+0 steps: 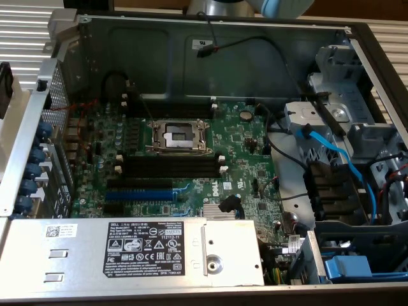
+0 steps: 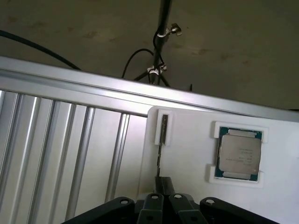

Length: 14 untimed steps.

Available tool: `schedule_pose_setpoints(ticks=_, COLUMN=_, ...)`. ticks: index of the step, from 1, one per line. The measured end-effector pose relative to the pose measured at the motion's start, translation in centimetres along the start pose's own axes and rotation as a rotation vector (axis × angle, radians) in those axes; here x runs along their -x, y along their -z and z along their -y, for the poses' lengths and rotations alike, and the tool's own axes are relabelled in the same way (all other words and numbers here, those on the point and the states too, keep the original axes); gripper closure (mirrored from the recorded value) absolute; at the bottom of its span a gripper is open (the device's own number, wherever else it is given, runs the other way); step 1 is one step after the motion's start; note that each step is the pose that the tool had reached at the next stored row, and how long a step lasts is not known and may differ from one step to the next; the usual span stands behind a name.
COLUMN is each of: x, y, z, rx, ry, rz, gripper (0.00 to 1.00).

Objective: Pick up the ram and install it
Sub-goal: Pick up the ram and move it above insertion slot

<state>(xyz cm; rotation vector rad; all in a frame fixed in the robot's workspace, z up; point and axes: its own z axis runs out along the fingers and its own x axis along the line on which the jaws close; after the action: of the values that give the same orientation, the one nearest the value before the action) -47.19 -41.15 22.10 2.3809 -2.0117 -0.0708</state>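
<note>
Green board: in the exterior view, a motherboard lies flat inside an open computer case.
Socket: a metal-framed CPU socket sits near the board's middle.
Slots: black memory slots run just on the near side of the socket. A blue slot lies nearer still, toward the exterior view's left.
Power supply: a silver power supply with a black label lies along the near edge of the case.
Cables: blue cables loop through the drive bay on the exterior view's right.
Arm: a grey part of the arm shows beyond the far wall of the case.
Plate: in the wrist view, a white plate lies beside a ribbed aluminium surface.
Ram: the ram shows edge-on as a thin dark strip. It reaches from a white holder frame on the plate up to the fingertips.
Gripper: the gripper is clenched, and its tips seem to pinch the near end of the ram.
Processor: a processor chip rests in its own white frame on the same plate, apart from the ram.
Background: a dark pole with black cables stands on the floor beyond the plate.
</note>
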Motion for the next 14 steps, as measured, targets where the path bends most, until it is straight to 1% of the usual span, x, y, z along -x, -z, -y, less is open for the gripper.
schedule_pose_setpoints(ticks=3, x=0.0, y=-0.02, z=-0.03, rx=-0.0001, ry=0.0, rz=0.0001, gripper=0.89)
schedule_pose_setpoints(ticks=4, x=0.0, y=-0.01, z=-0.03, rx=0.0, ry=0.0, rz=0.0, gripper=0.82)
schedule_pose_setpoints(ticks=5, x=-0.01, y=-0.01, z=-0.03, rx=0.0001, ry=0.0, rz=-0.0001, gripper=0.82)
schedule_pose_setpoints(ticks=6, x=-0.01, y=-0.02, z=-0.03, rx=0.0, ry=0.0, rz=0.0, gripper=0.75)
schedule_pose_setpoints(ticks=14, x=-0.01, y=-0.03, z=-0.03, rx=0.0001, ry=0.0, rz=0.0, gripper=0.75)
